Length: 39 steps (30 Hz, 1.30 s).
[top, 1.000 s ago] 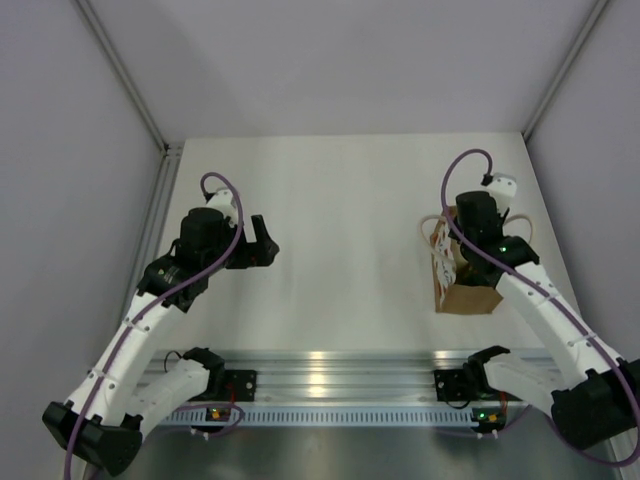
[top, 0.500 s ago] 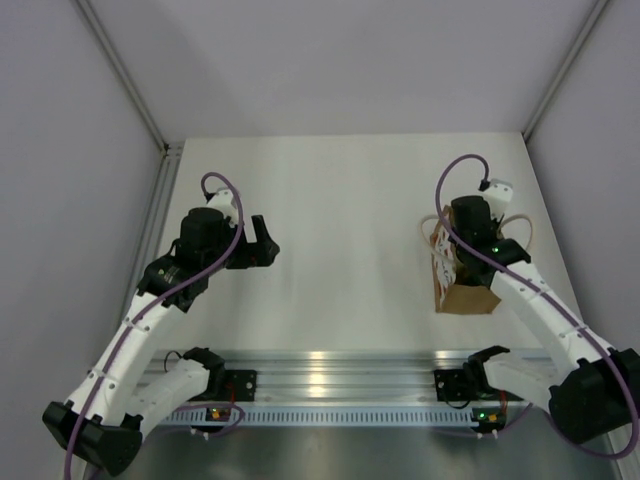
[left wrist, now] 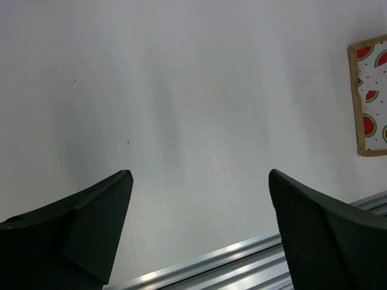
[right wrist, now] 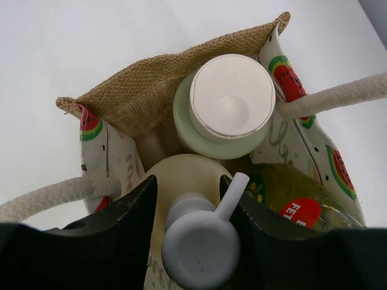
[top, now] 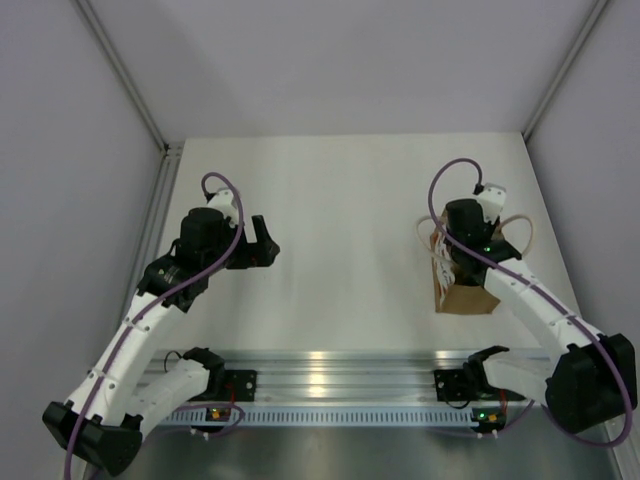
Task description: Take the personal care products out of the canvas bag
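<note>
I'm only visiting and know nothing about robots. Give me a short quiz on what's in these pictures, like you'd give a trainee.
1. True or false: the left gripper holds a bottle.
2. What stands between the right gripper's fingers? A. pump bottle B. white-capped bottle C. bag handle
3. Fill in: the bag has a ____ print.

Key: 1 false, it is open above the table. 2 A. 3 watermelon.
</note>
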Each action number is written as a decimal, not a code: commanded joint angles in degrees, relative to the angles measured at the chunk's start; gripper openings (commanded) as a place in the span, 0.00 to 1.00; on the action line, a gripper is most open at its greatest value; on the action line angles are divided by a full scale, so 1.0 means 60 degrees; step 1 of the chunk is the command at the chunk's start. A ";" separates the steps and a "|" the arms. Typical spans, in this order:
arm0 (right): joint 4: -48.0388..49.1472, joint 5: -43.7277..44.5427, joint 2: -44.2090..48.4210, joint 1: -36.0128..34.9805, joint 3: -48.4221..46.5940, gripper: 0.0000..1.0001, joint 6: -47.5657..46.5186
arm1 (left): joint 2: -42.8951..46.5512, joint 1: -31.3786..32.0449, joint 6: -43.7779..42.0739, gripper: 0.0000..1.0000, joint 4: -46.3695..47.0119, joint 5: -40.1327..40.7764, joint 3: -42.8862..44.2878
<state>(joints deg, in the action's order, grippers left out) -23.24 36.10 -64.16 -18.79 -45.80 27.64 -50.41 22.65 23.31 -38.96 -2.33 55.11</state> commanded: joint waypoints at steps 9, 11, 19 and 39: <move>0.1222 -0.0157 -0.0206 0.0172 0.0295 0.31 -0.0006 | -0.0065 0.0018 -0.0150 0.98 0.0531 -0.0169 -0.0015; 0.1427 -0.0157 -0.0147 0.0172 0.0338 0.27 -0.0109 | -0.0079 0.0018 -0.0165 0.98 0.0531 -0.0154 -0.0015; 0.2466 -0.0053 0.0263 0.0362 0.0660 0.02 -0.1192 | -0.0153 0.0018 -0.0179 0.98 0.0531 -0.0183 -0.0016; 0.4105 -0.1211 0.1069 0.0567 0.0835 0.00 -0.2541 | -0.0167 0.0018 -0.0165 0.98 0.0546 -0.0227 -0.0030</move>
<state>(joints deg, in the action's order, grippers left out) -10.17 29.19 -61.12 -16.67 -40.62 14.22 -51.29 22.65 22.74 -38.92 -3.18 55.02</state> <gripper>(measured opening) 0.328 0.983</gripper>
